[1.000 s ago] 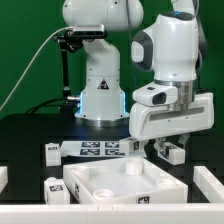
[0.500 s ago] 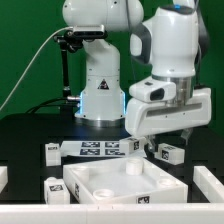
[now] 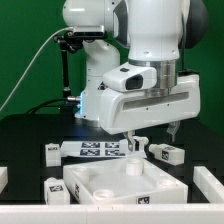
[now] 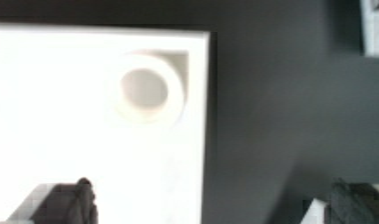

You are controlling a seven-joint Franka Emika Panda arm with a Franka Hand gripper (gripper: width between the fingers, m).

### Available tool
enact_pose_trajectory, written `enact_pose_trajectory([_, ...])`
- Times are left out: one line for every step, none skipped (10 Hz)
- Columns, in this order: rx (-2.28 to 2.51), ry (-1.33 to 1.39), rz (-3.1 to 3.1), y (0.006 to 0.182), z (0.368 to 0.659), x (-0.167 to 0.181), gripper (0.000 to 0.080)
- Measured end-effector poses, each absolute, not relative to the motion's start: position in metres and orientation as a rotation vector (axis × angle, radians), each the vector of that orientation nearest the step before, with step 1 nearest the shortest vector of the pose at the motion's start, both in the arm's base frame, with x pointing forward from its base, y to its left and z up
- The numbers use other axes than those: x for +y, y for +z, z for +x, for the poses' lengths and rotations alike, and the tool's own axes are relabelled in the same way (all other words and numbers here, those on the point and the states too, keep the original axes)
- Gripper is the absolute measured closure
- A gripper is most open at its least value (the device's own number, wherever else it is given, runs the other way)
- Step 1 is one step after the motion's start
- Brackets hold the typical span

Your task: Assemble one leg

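Observation:
My gripper [image 3: 152, 135] hangs open and empty above the table, behind the large white tray-like body [image 3: 100, 190]. One leg [image 3: 168, 153], a stubby white post with a tag, lies just below the gripper toward the exterior view's right. Another leg [image 3: 138, 145] lies at the end of the marker board [image 3: 98, 149]. Two more legs sit at the left [image 3: 51, 152] and front left [image 3: 55, 190]. In the wrist view the open gripper [image 4: 200, 205] straddles the edge of the white body [image 4: 61, 110], whose round recess [image 4: 147, 90] shows. Nothing is between the fingers [image 4: 61, 200].
The robot base [image 3: 95, 95] stands behind the marker board. White pieces show at the exterior view's right edge [image 3: 211, 186] and left edge [image 3: 3, 178]. A pale blurred object [image 4: 372, 30] sits at a corner of the wrist view.
The arm has swung toward the exterior view's left and lifted a little. The gripper has opened wider and is empty. The parts on the table have not moved.

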State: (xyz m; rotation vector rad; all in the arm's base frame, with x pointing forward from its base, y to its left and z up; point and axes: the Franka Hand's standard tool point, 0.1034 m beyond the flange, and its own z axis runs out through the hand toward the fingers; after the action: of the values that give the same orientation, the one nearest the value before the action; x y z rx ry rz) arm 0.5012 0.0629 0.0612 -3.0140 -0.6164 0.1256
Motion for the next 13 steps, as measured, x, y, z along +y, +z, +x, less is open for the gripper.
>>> enact_pose_trajectory([-0.615,0.125,-3.014,0.061,0.502,0.063,0.0150])
enact_pose_trajectory([-0.615,0.125,-3.014,0.061,0.502,0.062,0.0150])
enact_pose_trajectory([-0.615,0.126,-3.014,0.061,0.502,0.063,0.0150])
enact_pose_trajectory([-0.615,0.126,-3.014,0.061,0.502,0.062,0.0150])
enact_pose_trajectory([-0.658,0.158,-2.992,0.064,0.502,0.055,0.0150])
enact_pose_trajectory([-0.677,0.204,-2.964,0.081,0.519,0.031,0.0150])
enact_pose_trajectory([-0.738,0.184,-2.951,0.090,0.544,0.012,0.0150])
enact_pose_trajectory([-0.820,0.154,-2.930,0.085,0.562,-0.004,0.0150])
enact_pose_trajectory([-0.863,0.153,-2.914,0.075,0.566,-0.018,0.0150])
enact_pose_trajectory([-0.844,0.159,-2.918,0.073,0.565,-0.020,0.0150])
enact_pose_trajectory([-0.847,0.159,-2.917,0.073,0.565,-0.019,0.0150])
enact_pose_trajectory([-0.847,0.160,-2.917,0.073,0.565,-0.019,0.0150])
enact_pose_trajectory([-0.847,0.162,-2.917,0.071,0.564,-0.019,0.0150])
